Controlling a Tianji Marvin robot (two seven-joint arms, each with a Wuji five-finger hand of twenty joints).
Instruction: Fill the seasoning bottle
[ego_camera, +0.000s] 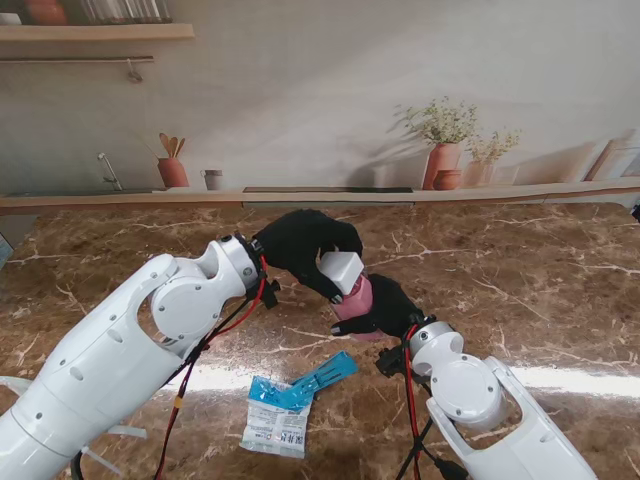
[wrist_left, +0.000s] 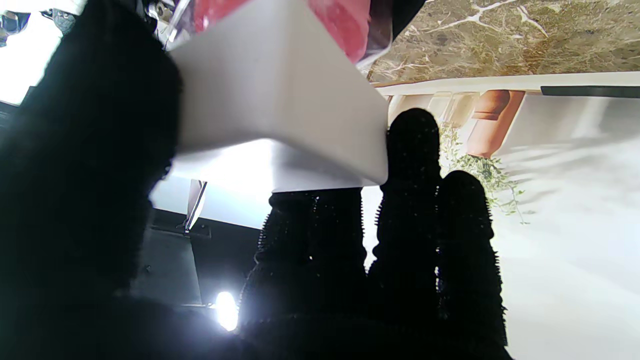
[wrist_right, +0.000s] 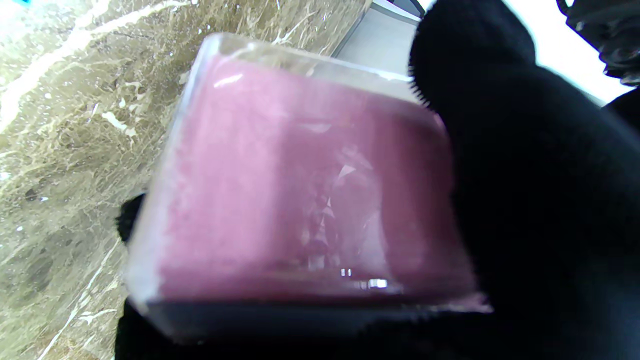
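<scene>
A clear square seasoning bottle (ego_camera: 357, 298) holding pink powder is gripped by my black-gloved right hand (ego_camera: 385, 312) near the table's middle. In the right wrist view the bottle (wrist_right: 305, 185) fills the picture, with a thumb (wrist_right: 525, 175) over its side. My left hand (ego_camera: 305, 245) is shut on the white square cap (ego_camera: 343, 270), which sits at the bottle's top. The left wrist view shows the cap (wrist_left: 280, 105) held between thumb and fingers (wrist_left: 415, 165), with the pink bottle (wrist_left: 340, 25) just beyond it. Whether the cap is seated on the bottle is hidden.
A torn blue and white seasoning packet (ego_camera: 285, 410) lies flat on the brown marble table (ego_camera: 520, 270), nearer to me than the hands. Behind the table's far edge runs a ledge with terracotta pots (ego_camera: 443, 165) and a utensil jar (ego_camera: 172, 170).
</scene>
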